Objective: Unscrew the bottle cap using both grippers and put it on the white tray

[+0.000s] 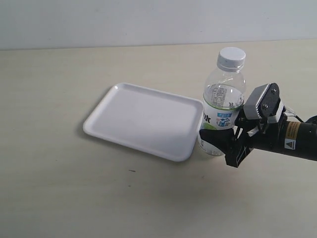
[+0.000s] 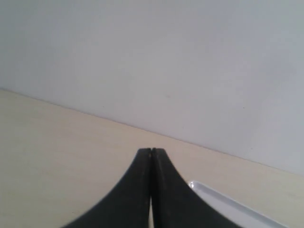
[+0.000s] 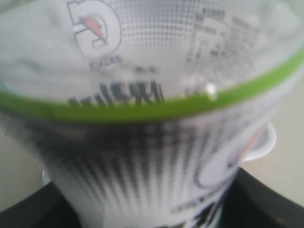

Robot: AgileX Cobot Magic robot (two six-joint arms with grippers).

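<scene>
- Tray (image 1: 143, 119): shallow white rectangle with rounded corners and raised rim, flat on the pale tabletop (image 1: 64, 193) and turned at an angle to its far edge. Landmark for all entries below.
- Bottle (image 1: 224, 106): clear plastic, upright on the tabletop just beside the tray's right-hand short edge in the exterior view. Contact with the rim not discernible. White, blue and green label (image 1: 220, 119) around the lower half, clear wall above.
- Cap (image 1: 231, 57): white, ribbed, seated on the bottle's neck. Well above tray level, off to the tray's right, not on the tray.
- Right gripper (image 1: 223, 144): black, with a grey-white block (image 1: 258, 101) on top and a yellow sticker (image 1: 292, 131) on the arm behind. Reaching in from the side of the bottle away from the tray. Pinching the bottle's lower, labelled part, one finger across the front of the label, the other hidden behind the bottle.
- Right wrist view: blurred label with a green band filling the frame, black fingers (image 3: 268, 202) at either side of the bottle.
- Left gripper (image 2: 151, 153): all black, outside the exterior view. Fingertips pressed together, nothing between them. Pointing across the tabletop toward a plain white wall (image 2: 166, 61), with one rounded corner of the tray showing just past the tips.
</scene>
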